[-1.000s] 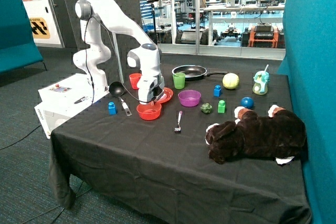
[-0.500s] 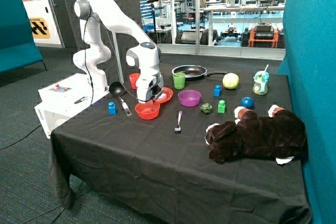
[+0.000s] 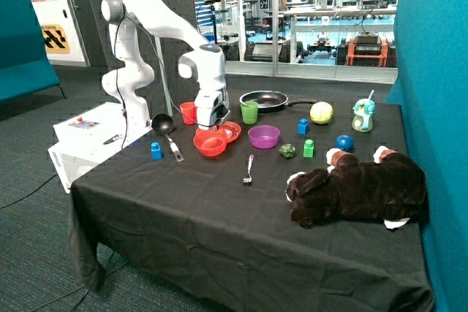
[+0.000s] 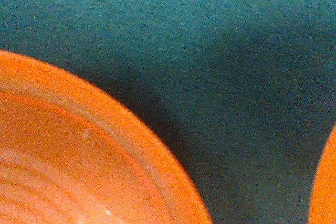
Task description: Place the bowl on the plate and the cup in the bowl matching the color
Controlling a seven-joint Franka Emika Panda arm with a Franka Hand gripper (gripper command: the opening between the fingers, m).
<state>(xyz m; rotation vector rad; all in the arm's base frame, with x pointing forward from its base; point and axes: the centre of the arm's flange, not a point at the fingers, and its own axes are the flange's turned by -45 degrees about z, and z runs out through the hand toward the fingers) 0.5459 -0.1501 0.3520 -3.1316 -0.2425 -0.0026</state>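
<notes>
The gripper (image 3: 212, 126) grips the rim of the red-orange bowl (image 3: 210, 142) and holds it tilted just above the black tablecloth (image 3: 219, 210), beside the red plate (image 3: 229, 131), while the red cup (image 3: 188, 112) stands behind them, near the green cup (image 3: 249, 112).

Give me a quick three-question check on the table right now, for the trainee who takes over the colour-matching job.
1. True or false: the red bowl already sits flat on the red plate.
2. Which thing is nearest the red cup? A) ladle B) stuffed dog C) yellow ball
3. What does the gripper hold?

Key: 1 false, it hangs tilted at the gripper, beside the plate. 2 A. 3 the red bowl.
</notes>
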